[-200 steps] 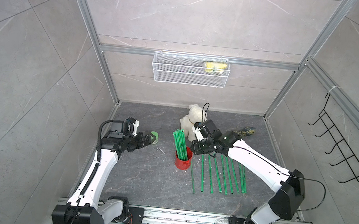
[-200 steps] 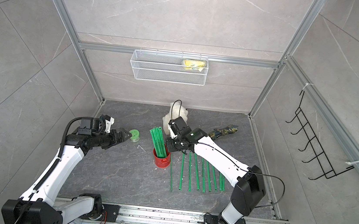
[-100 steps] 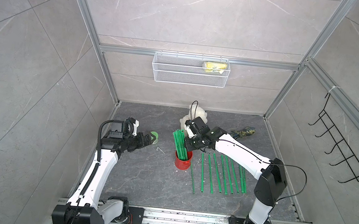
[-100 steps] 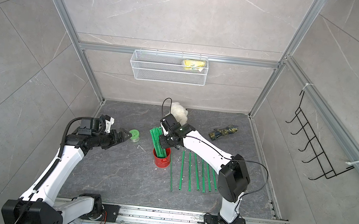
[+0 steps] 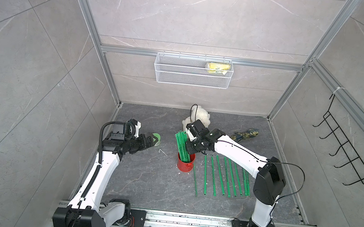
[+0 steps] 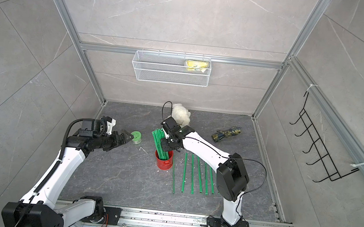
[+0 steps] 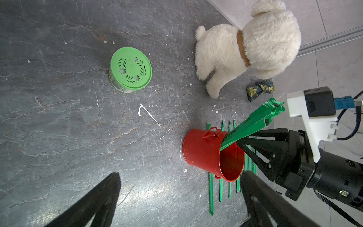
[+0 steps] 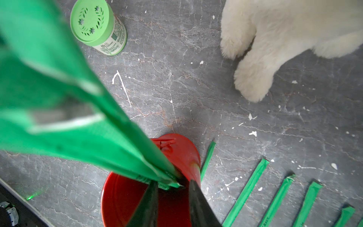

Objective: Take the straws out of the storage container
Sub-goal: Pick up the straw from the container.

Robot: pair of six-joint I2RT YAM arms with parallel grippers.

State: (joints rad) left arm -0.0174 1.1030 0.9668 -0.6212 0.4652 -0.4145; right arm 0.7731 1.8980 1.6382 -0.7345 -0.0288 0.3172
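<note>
The storage container, a small red can (image 5: 185,164) (image 6: 164,161) (image 7: 202,151), stands mid-floor. A bundle of green straws (image 5: 181,145) (image 6: 157,141) (image 7: 253,121) (image 8: 78,118) leans out of it toward the back left. Several more straws (image 5: 220,175) (image 6: 199,175) (image 8: 247,188) lie in a row on the floor to its right. My right gripper (image 5: 189,151) (image 6: 166,148) (image 8: 172,188) hovers over the can's mouth, its jaws a little apart at the bundle's lower part. My left gripper (image 5: 152,141) (image 6: 127,137) (image 7: 179,176) hangs wide open and empty left of the can.
A green-lidded jar (image 5: 157,137) (image 7: 130,68) stands just beyond the left fingertips. A white plush dog (image 5: 199,118) (image 7: 245,45) sits behind the can, and a patterned cloth bundle (image 5: 244,134) lies at the back right. A wire basket (image 5: 192,73) hangs on the back wall.
My right gripper has shifted a little left at the can's mouth, against the bundle. The left arm has stayed still.
</note>
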